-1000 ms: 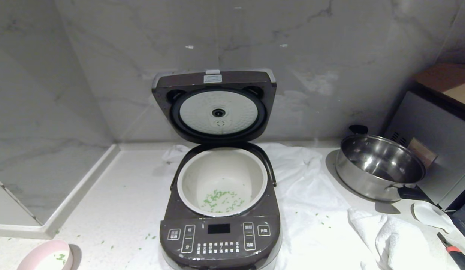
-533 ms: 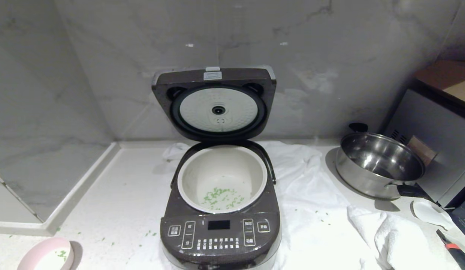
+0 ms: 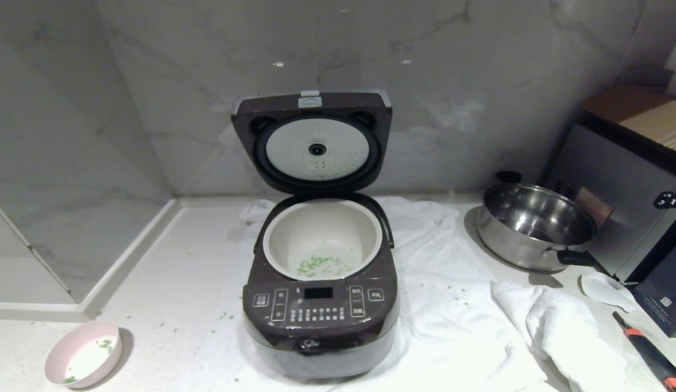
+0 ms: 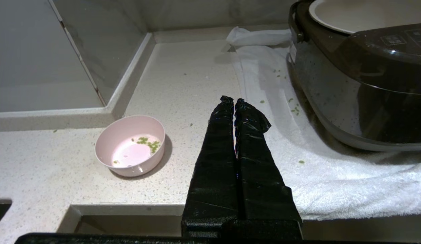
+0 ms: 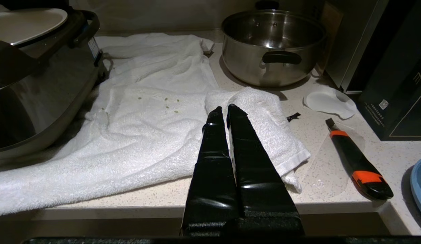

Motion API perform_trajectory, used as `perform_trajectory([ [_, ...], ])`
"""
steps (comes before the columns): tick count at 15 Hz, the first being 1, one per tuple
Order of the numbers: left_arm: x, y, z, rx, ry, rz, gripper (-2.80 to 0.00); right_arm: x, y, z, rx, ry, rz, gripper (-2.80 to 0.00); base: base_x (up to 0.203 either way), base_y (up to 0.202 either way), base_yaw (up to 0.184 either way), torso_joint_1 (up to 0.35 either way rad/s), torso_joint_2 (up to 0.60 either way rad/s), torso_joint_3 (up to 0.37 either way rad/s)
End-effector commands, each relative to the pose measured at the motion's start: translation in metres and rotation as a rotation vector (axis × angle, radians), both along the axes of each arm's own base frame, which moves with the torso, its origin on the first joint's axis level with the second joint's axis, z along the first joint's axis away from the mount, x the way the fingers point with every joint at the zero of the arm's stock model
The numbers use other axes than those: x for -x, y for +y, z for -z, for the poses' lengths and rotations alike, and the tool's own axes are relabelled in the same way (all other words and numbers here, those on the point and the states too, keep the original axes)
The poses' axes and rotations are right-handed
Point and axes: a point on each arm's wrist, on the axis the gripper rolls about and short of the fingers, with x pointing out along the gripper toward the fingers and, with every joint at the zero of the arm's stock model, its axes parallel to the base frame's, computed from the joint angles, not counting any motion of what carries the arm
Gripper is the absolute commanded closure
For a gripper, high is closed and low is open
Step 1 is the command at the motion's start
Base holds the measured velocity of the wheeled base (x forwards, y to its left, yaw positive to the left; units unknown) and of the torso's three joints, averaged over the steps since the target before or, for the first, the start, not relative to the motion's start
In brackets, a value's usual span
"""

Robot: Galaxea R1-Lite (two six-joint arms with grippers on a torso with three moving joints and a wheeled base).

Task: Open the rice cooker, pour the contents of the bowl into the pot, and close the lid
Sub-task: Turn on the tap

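Now the stiff hinged lid [image 3: 312,142], upright at upper centre, should swing down if pushed at its top edge; both jaws are shut, empty.

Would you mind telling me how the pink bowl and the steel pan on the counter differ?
The bowl is small, pale pink and handleless; the steel pan is far larger, shiny metal, with black handles. The bowl sits on bare counter at the robot's left of the rice cooker and holds a few green bits; the steel pan stands at its right, by the towel, with no food visible inside. Both are round, upright and open-topped.
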Motion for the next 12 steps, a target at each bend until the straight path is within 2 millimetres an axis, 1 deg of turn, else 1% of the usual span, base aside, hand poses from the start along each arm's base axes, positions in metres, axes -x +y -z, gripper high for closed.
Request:
perform_trajectory([
  [1,-0.0013,0.0,0.004,0.002,0.015,0.0,0.0,-0.0001,0.0,0.0003,0.0,0.001,-0.001,0.0,0.0,0.0,0.0,0.0,0.0,0.0],
  [4,-0.0013,0.0,0.004,0.002,0.015,0.0,0.0,0.0,0.0,-0.0001,0.0,-0.001,0.0,0.0,0.0,0.0,0.0,0.0,0.0,0.0],
  [5,-0.0013,0.0,0.004,0.002,0.015,0.001,0.0,0.0,0.0,-0.0001,0.0,-0.001,0.0,0.0,-0.007,-0.003,0.064,0.002,0.0,0.006],
  [7,-0.0013,0.0,0.004,0.002,0.015,0.001,0.0,0.0,0.0,0.0,0.0,0.0,-0.002,0.0,-0.005,-0.005,0.143,0.005,0.0,0.003],
  [12,-0.0013,0.0,0.0039,0.003,0.014,0.0,0.0,0.0,0.0,-0.0001,0.002,0.0,-0.002,0.0,-0.002,-0.009,0.178,0.0,0.01,0.005],
])
